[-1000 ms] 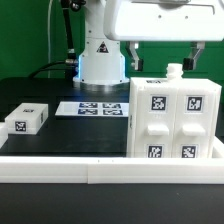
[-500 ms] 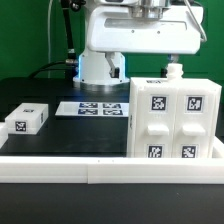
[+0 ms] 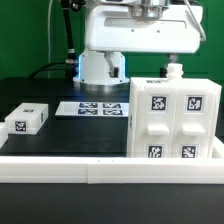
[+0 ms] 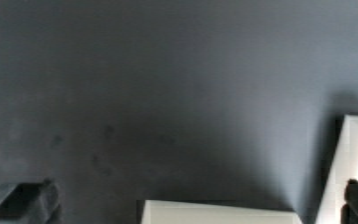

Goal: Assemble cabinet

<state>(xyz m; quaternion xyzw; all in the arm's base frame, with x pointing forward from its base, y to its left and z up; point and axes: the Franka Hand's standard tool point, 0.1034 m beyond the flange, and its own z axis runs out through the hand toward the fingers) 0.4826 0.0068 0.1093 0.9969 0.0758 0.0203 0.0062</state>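
The cabinet (image 3: 172,122) is a big white box with black-and-white tags on its front, standing upright at the exterior view's right, with a small white knob (image 3: 173,70) on top. A small white tagged block (image 3: 26,120) lies on the black table at the left. My gripper (image 3: 147,62) hangs open and empty above and behind the cabinet's top. In the wrist view my gripper (image 4: 190,203) shows two dark fingertips (image 4: 25,200) wide apart over the dark table. A white part's edge (image 4: 229,212) shows low between them, and another white edge (image 4: 357,150) to one side.
The marker board (image 3: 97,108) lies flat behind the block and the cabinet. The white robot base (image 3: 98,62) stands at the back. A long white rail (image 3: 100,172) edges the table's front.
From one second ago my hand has moved toward the exterior view's left and come lower. Over the last half second nothing has visibly moved.
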